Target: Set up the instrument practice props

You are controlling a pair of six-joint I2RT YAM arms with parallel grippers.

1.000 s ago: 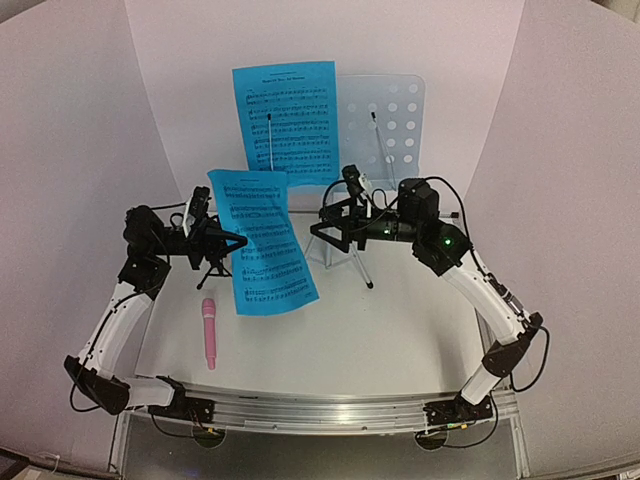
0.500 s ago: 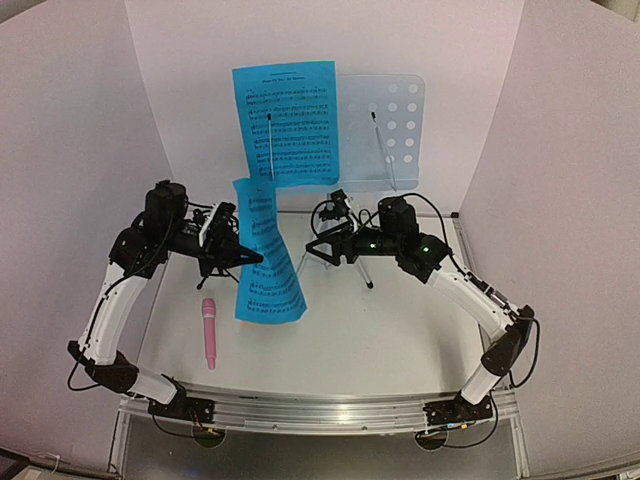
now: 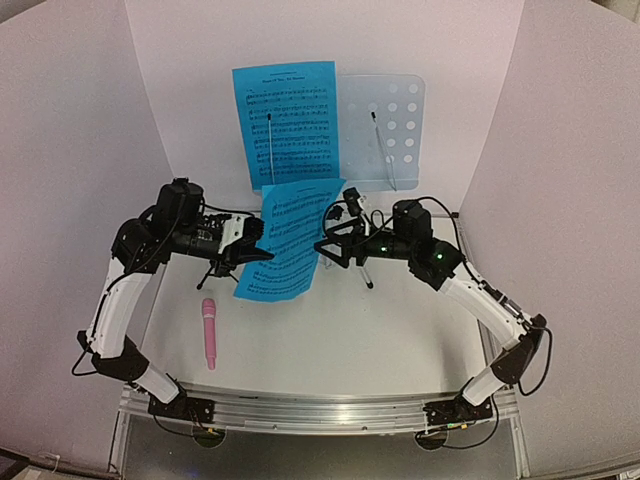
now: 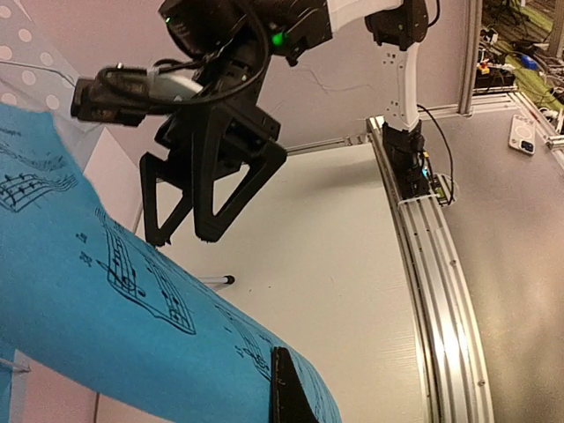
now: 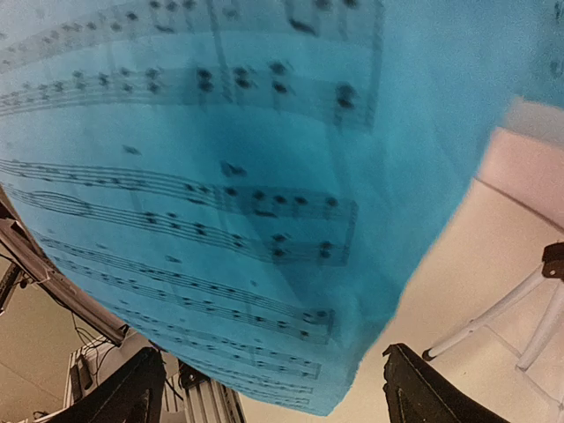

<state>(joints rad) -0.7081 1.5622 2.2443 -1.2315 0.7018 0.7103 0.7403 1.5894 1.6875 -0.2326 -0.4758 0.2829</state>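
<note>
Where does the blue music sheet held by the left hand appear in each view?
Top view: the held sheet is near the centre.
Left wrist view: it fills the lower left.
Right wrist view: it covers most of the picture.
Shared landmark: the open right hand: right of the sheet from above, above it from the left wrist, below it in its own view.

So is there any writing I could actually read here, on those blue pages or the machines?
Upper sheet on the music stand: a title line at the top, too small to read; otherwise only notes.
Held sheet in the left gripper: its top line also too small; only notes.
Pink microphone: no label visible.
Nothing can be quoted.
</note>
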